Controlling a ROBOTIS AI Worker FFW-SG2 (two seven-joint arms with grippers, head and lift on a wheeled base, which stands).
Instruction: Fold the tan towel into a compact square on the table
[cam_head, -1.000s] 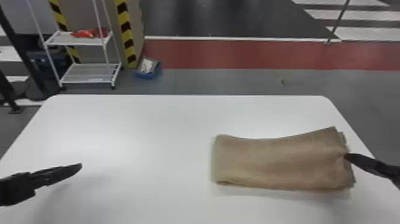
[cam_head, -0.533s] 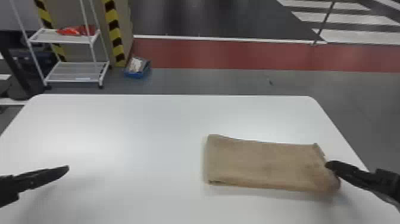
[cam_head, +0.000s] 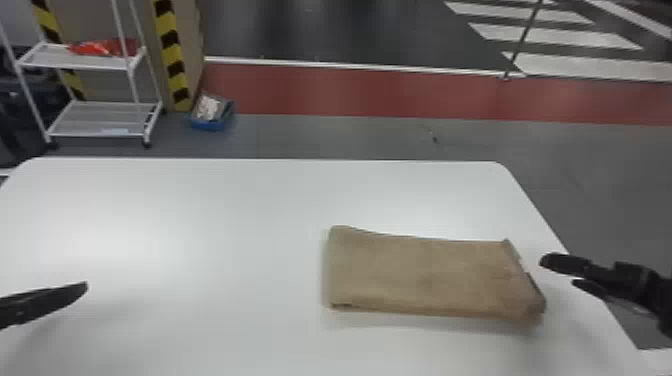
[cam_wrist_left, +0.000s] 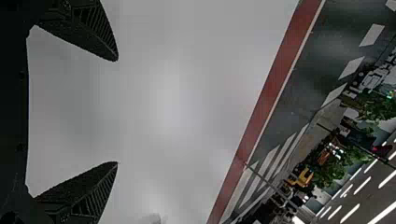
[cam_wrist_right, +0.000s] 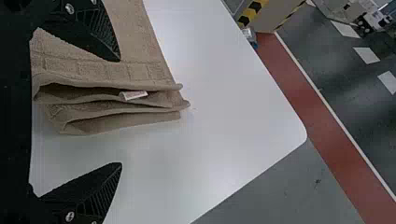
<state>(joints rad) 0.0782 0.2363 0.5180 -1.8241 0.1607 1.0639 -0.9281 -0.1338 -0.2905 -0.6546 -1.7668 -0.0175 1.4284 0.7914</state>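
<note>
The tan towel (cam_head: 430, 277) lies folded into a flat rectangle on the right half of the white table (cam_head: 200, 215). My right gripper (cam_head: 557, 275) is just off its right end, apart from it in the head view. In the right wrist view, my right gripper (cam_wrist_right: 120, 112) stands open, the layered edges of the towel (cam_wrist_right: 107, 70) lying between and beyond its spread fingers, with a small white tag among the layers. At the table's left side is my left gripper (cam_head: 82, 290), away from the towel; in the left wrist view the left gripper (cam_wrist_left: 117, 112) is open over bare tabletop.
Beyond the table's far edge, a white wire shelf (cam_head: 100, 120) and a blue bin (cam_head: 212, 117) stand on the floor at the left. The table's right edge (cam_head: 540, 215) runs close beside the right gripper.
The right gripper has drawn away from the towel's right end toward the right, letting it go. The towel's raised far right corner has come down. The head view has shifted slightly.
</note>
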